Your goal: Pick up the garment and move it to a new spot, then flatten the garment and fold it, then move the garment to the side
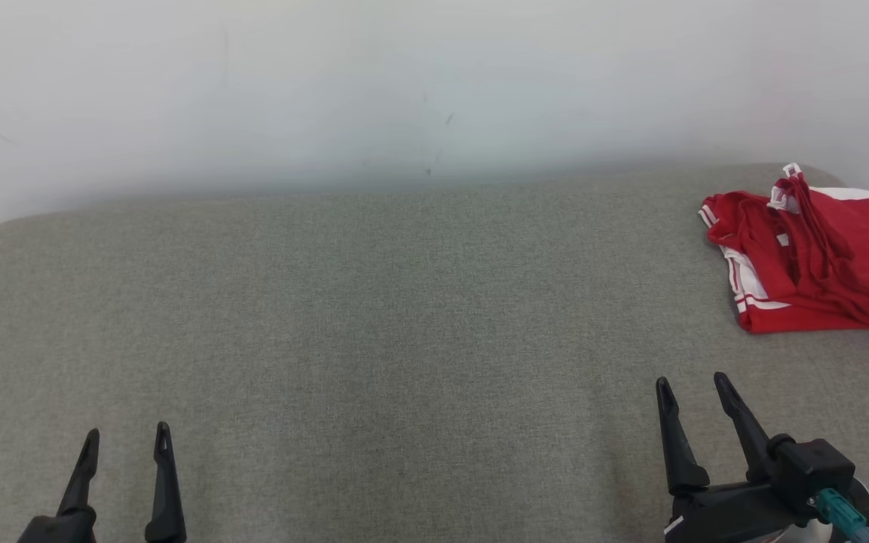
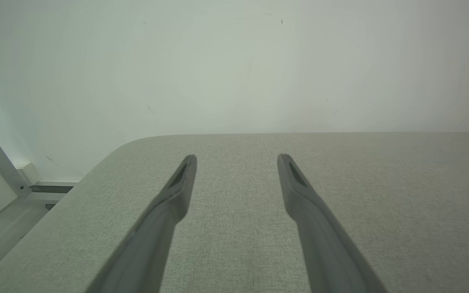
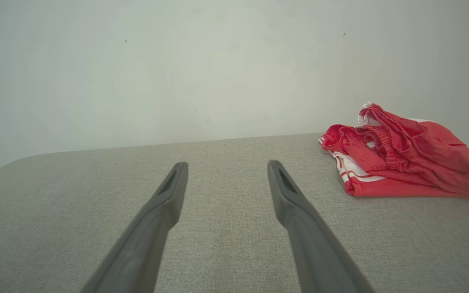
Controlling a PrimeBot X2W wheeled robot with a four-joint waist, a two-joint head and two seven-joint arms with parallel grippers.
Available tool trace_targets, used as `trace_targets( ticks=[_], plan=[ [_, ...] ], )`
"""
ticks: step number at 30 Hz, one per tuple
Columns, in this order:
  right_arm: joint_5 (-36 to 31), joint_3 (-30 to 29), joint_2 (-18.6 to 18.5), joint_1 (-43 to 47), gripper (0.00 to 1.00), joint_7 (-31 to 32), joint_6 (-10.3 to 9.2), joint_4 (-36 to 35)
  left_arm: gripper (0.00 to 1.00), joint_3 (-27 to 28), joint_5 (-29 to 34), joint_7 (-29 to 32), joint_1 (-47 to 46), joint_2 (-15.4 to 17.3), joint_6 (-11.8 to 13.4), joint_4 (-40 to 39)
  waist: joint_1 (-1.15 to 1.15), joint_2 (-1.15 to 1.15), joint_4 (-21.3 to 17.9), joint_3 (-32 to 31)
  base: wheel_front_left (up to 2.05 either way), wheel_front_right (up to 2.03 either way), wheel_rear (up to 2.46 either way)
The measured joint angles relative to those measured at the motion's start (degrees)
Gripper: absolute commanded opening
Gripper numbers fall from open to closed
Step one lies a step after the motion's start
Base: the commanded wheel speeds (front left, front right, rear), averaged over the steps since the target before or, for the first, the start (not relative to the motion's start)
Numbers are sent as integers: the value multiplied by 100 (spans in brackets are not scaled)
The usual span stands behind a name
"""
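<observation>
While both arms are being held low over the grey table (image 1: pixel 404 302), nothing is being gripped by either. The left pincer (image 1: pixel 127 431) is being held spread, its two dark fingers (image 2: pixel 177 191) standing well apart, with bare cloth surface showing between them. The right pincer (image 1: pixel 691 378) is likewise being held spread wide and empty, its fingers being pointed toward the pale wall (image 1: pixel 404 75). The garment (image 1: pixel 819 264), red with white stripes, is lying crumpled and loosely bunched on the table, ahead of the right pincer and off to its right. It is well apart from that pincer's fingertips and is being touched by neither finger. An elastic waistband is being shown ruffled up on top of the heap, on the side nearer the wall. From the left pincer the garment is being seen far off to the right, as a small red sliver at the edge of that wrist view.
</observation>
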Motion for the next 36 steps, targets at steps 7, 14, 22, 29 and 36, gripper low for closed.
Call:
trace_targets(
  ticks=[7, 14, 22, 29, 36],
  plan=[
    [9, 18, -16, -1, 0, 8, 0, 15, 0, -30, -21, -2, 0, 8, 3, 2, 0, 0, 24, 12, 0, 0, 0],
    [120, 13, 19, 125, 0, 65, 0, 343, 0, -71, -134, 53, 43, -137, -7, 322, 0, 0, 33, 12, 0, 0, 0],
    [1035, -27, 38, 90, 0, 204, 0, 423, 0, 21, -967, 204, 7, -225, -132, 443, 0, 0, 54, 7, 0, 0, 0],
    [1766, -57, 56, 37, 0, 308, 0, 479, 0, 93, -1636, 330, -54, -294, -210, 531, 0, 0, 72, 3, 0, 0, 0],
    [2531, -94, 75, -48, 0, 424, 0, 545, 0, 175, -2347, 463, -152, -368, -310, 626, 0, 0, 93, -1, 0, 0, 0]
  ],
)
